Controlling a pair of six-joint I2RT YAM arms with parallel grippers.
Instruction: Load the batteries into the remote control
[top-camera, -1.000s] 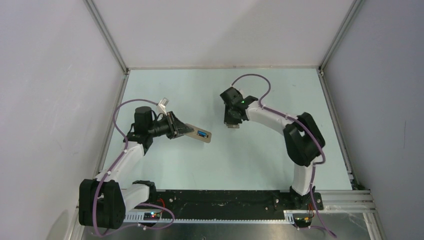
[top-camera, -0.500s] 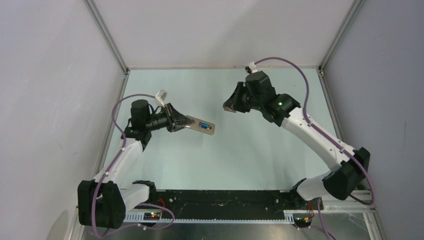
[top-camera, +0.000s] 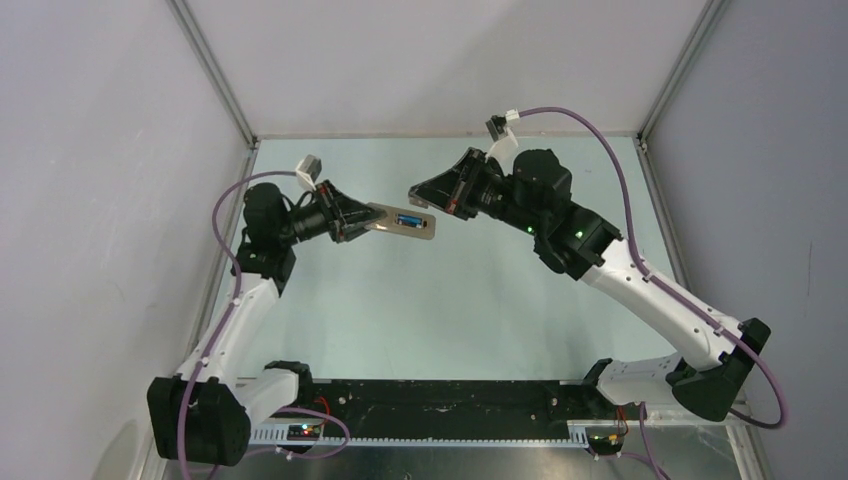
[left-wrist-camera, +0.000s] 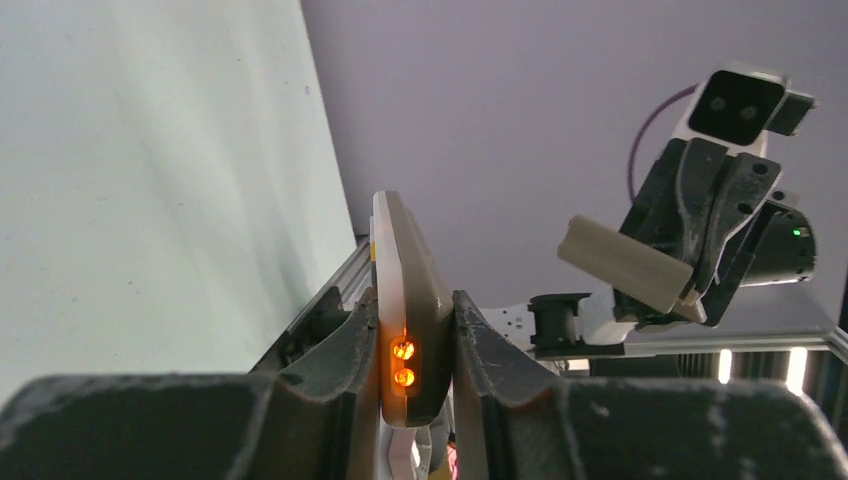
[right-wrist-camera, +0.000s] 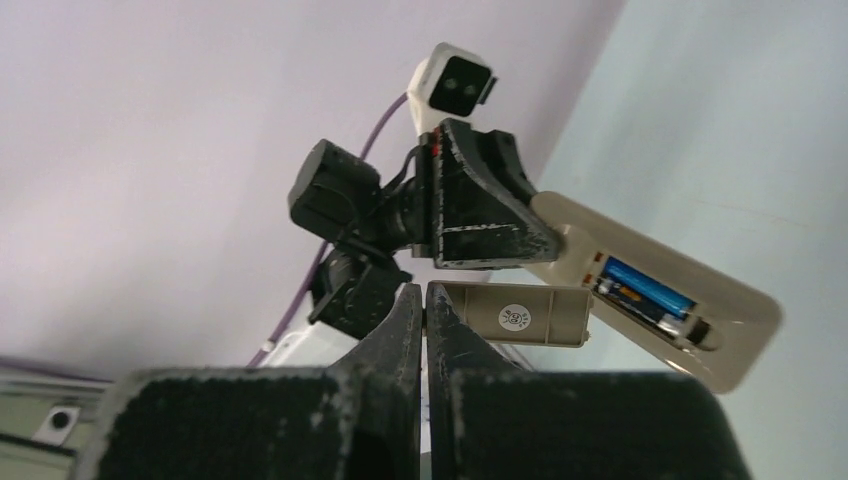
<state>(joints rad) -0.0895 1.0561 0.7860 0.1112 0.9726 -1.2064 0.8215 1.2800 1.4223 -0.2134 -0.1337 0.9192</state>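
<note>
My left gripper (left-wrist-camera: 412, 306) is shut on the remote control (left-wrist-camera: 408, 285), pinching its near end and holding it in the air above the table. The tan back faces up with its slot open. A blue battery (right-wrist-camera: 648, 288) lies in the slot, a darker battery (right-wrist-camera: 662, 320) beside it. The blue battery (top-camera: 407, 220) also shows in the remote (top-camera: 425, 228) in the top view. My right gripper (right-wrist-camera: 425, 296) is shut on the edge of a tan battery cover (right-wrist-camera: 515, 314) with a round sticker. The cover hangs just short of the remote's free end.
The pale green table (top-camera: 480, 300) lies well below both grippers. Aluminium rails (top-camera: 215, 85) and grey walls enclose it on three sides. The left arm's wrist camera (right-wrist-camera: 455, 80) and its purple cable sit behind the remote.
The right arm has swung up from the table and leftward, carrying the cover to the remote's free end. The left arm has lifted the remote higher and farther back.
</note>
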